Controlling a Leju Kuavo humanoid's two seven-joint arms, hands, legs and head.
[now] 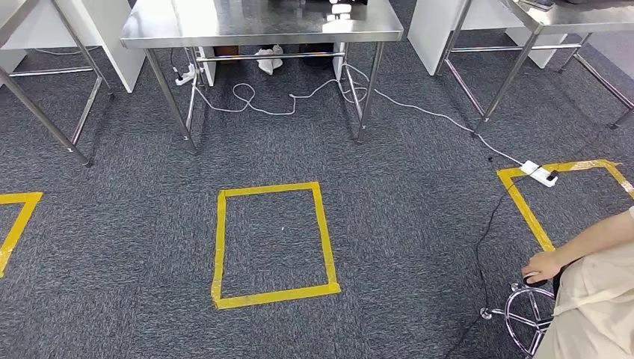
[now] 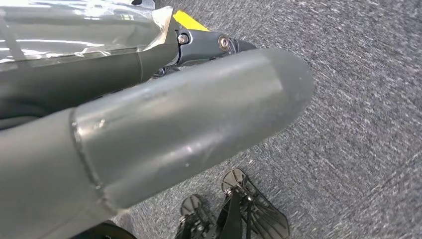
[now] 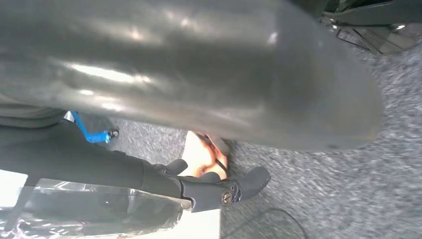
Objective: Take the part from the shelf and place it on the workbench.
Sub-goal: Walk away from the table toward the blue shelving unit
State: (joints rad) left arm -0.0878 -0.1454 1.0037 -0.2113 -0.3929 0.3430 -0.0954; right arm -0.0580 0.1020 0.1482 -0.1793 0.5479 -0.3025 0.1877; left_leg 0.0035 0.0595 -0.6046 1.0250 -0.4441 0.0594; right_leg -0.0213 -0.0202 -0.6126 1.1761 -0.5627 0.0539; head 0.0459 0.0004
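A steel workbench [image 1: 262,30] stands straight ahead across the grey carpet, with two more steel tables [image 1: 576,15] [image 1: 22,15] to either side. My left hand [image 2: 149,114] hangs over the carpet, its thick grey thumb and dark fingers [image 2: 209,44] stretched out straight. Clear shiny film [image 2: 74,30] lies along the fingers, and nothing sits between them and the thumb. My right hand [image 3: 174,74] hangs the same way, its fingers [image 3: 234,186] extended, film [image 3: 89,209] beside them, holding nothing.
A yellow tape square [image 1: 273,243] marks the floor in front, with others [image 1: 553,194] [image 1: 15,221] at both sides. A white cable [image 1: 419,108] runs to a power strip [image 1: 540,173]. A person's hand [image 1: 542,265] is above a chrome chair base [image 1: 527,314] at lower right.
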